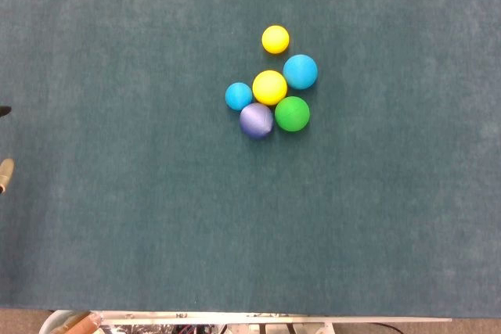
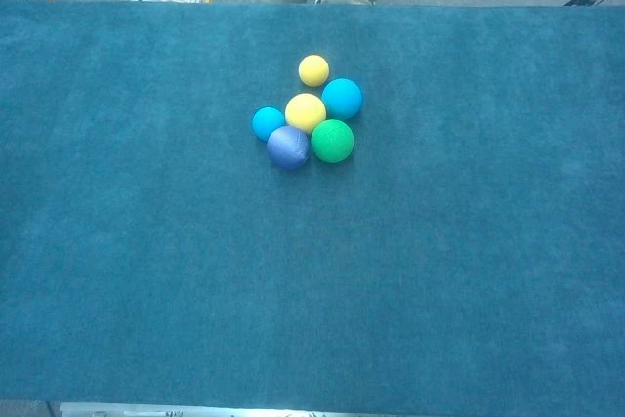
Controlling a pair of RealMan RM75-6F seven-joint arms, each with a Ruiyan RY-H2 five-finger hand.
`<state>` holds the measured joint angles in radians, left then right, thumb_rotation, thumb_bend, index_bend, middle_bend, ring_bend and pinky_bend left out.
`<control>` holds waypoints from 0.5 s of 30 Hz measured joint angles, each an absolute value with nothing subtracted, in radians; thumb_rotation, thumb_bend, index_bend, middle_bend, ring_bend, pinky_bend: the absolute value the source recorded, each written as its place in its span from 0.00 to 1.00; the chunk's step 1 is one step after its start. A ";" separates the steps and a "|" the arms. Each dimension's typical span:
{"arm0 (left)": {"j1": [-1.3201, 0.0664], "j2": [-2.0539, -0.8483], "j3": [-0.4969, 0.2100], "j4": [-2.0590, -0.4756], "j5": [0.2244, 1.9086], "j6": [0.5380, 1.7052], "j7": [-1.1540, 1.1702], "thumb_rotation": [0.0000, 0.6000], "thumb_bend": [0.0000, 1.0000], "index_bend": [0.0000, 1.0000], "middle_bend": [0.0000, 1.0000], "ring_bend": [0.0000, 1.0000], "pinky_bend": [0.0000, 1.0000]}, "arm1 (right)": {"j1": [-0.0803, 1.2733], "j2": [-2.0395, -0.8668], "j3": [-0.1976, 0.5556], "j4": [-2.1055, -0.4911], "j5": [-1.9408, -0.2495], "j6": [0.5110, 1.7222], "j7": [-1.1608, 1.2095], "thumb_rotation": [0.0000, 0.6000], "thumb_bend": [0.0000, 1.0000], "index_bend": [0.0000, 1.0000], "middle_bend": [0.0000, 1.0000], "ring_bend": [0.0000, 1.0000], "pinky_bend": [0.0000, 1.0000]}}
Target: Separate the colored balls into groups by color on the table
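Six balls are clustered near the middle of the teal table cover [image 1: 117, 217]. A larger yellow ball [image 1: 269, 87] sits at the centre, touched by a small blue ball [image 1: 238, 96] on its left, a purple ball [image 1: 256, 120] below, a green ball [image 1: 292, 113] at lower right and a larger blue ball [image 1: 300, 71] at upper right. A small yellow ball [image 1: 275, 39] lies just beyond, apart. Only the fingertips of the left hand are seen, held open; the right hand is not seen, and its state cannot be told.
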<state>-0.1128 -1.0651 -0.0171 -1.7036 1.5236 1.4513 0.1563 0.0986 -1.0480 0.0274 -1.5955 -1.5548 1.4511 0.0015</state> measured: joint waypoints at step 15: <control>-0.101 -1.062 -0.013 -1.708 1.528 1.470 0.154 1.00 0.32 0.19 0.25 0.25 0.21 | 0.131 -1.035 0.029 -1.613 -1.591 1.428 0.021 1.00 0.13 0.24 0.35 0.22 0.25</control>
